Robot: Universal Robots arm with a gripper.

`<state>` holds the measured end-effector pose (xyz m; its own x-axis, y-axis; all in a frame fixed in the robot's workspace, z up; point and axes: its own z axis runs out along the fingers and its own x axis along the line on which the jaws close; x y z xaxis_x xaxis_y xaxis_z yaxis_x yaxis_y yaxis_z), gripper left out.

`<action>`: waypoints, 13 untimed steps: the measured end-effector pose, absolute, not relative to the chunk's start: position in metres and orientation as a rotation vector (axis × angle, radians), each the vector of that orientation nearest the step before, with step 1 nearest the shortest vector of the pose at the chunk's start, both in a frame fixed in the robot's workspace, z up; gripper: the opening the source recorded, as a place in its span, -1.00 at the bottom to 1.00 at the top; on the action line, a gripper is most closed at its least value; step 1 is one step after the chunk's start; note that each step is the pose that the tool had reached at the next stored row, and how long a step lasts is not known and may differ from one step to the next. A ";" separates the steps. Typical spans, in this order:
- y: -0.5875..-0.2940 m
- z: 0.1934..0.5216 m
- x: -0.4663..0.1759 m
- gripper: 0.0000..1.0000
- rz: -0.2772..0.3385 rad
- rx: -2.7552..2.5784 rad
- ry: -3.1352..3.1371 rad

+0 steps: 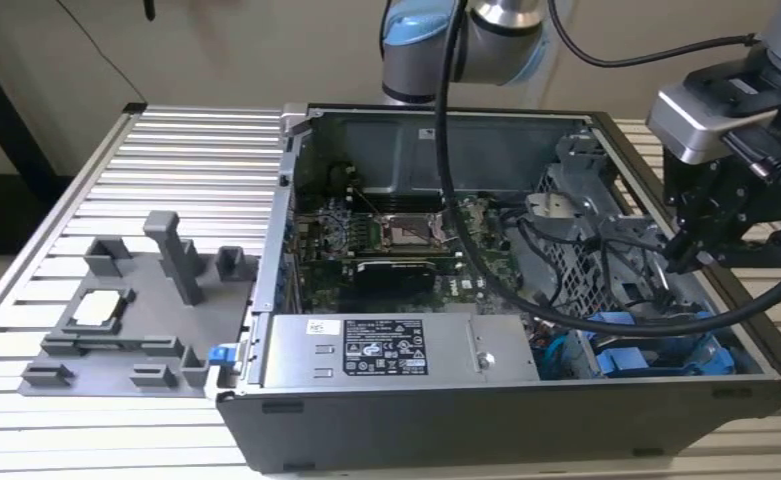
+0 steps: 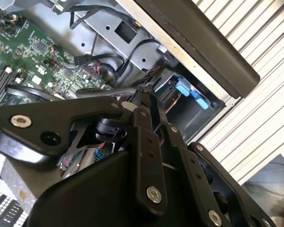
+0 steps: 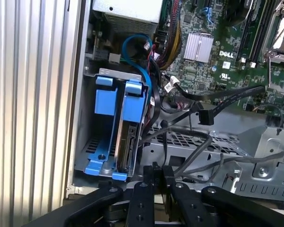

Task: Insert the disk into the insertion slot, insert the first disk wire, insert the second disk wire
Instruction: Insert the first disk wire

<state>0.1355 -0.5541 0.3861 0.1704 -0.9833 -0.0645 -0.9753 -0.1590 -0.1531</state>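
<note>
- We see a ribbed aluminium table set before a plain beige wall. Its slats run across the exterior view.
- An open computer case lies on the table, with the motherboard exposed. A grey fixture sits beside it at the exterior view's left.
- The disk stands on edge in its blue carrier, seated in the insertion slot at the case's corner, next to the table slats.
- Loose black cables trail over the perforated cage near the slot, and one black plug hangs free.
- The gripper hovers over the cage, near the slot but apart from the disk. We read its fingers as drawn together, and we cannot tell whether anything is pinched between them.
</note>
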 end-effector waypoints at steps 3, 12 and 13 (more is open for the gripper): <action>-0.554 0.386 0.140 -0.62 -0.049 -2.287 1.936; -0.554 0.385 0.153 -0.62 0.030 -2.318 1.969; -0.554 0.385 0.153 -0.62 0.035 -2.320 1.971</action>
